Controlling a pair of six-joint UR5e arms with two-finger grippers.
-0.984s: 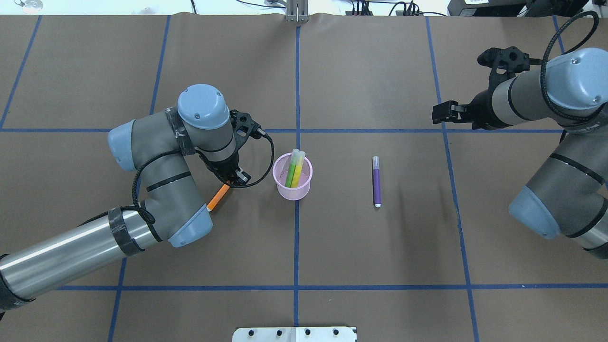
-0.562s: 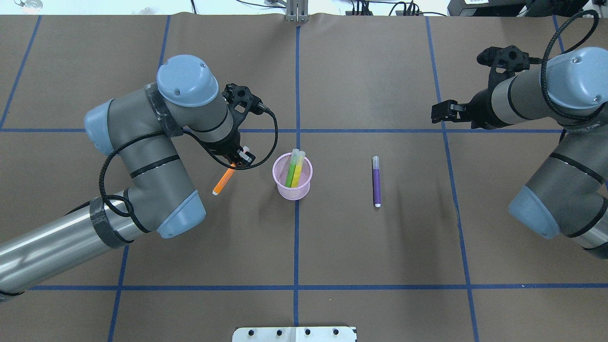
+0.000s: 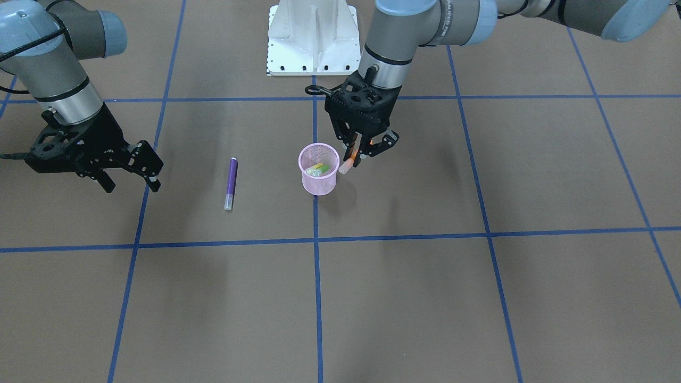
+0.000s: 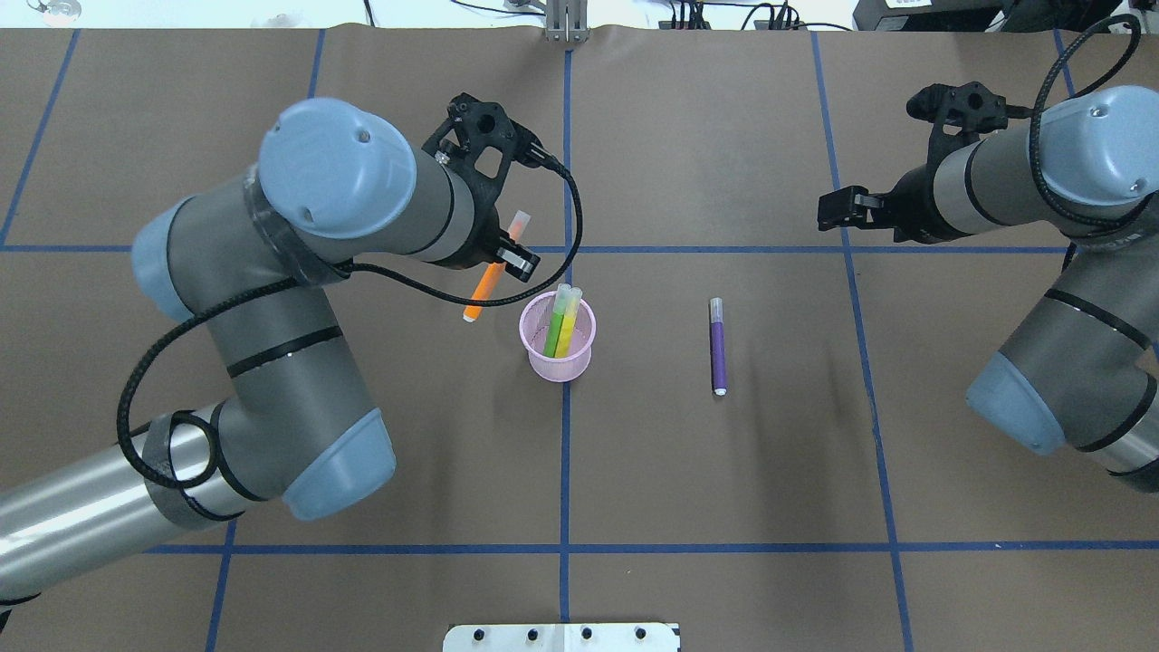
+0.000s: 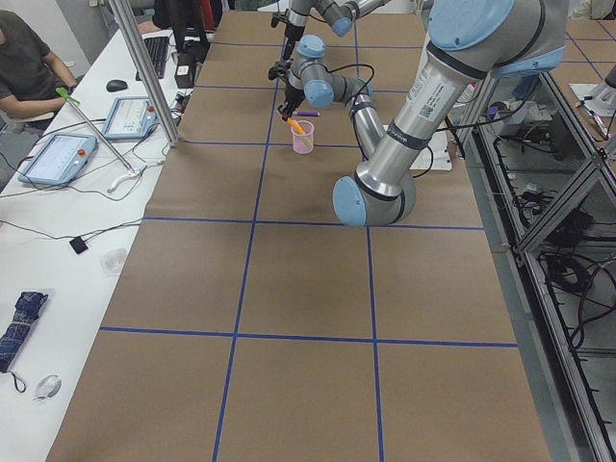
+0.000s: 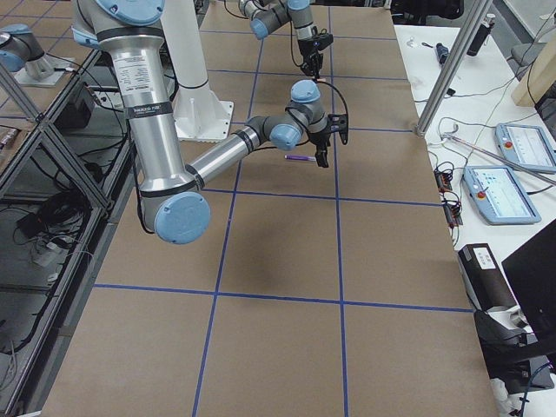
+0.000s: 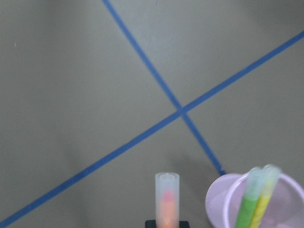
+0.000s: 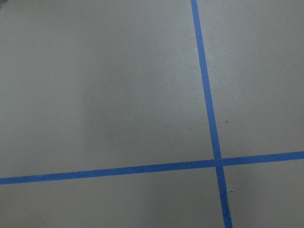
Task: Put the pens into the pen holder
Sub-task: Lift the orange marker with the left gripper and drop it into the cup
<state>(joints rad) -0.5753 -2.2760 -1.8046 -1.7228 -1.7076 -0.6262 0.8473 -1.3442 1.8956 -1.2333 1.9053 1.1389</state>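
Your left gripper [image 3: 366,150] grasps the orange pen [image 4: 484,292] tilted just left of the pen holder [image 4: 563,367], likely for insertion; right gripper [image 3: 133,178] released.

orange pen [image 4: 484,288] aloft beside pen holder [image 4: 563,369]

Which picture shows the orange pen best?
The overhead exterior view: nearly the whole orange pen shows, held by the left gripper. Front-facing: mostly hidden by that gripper. Left wrist: only the cap end. Exterior left: tiny.
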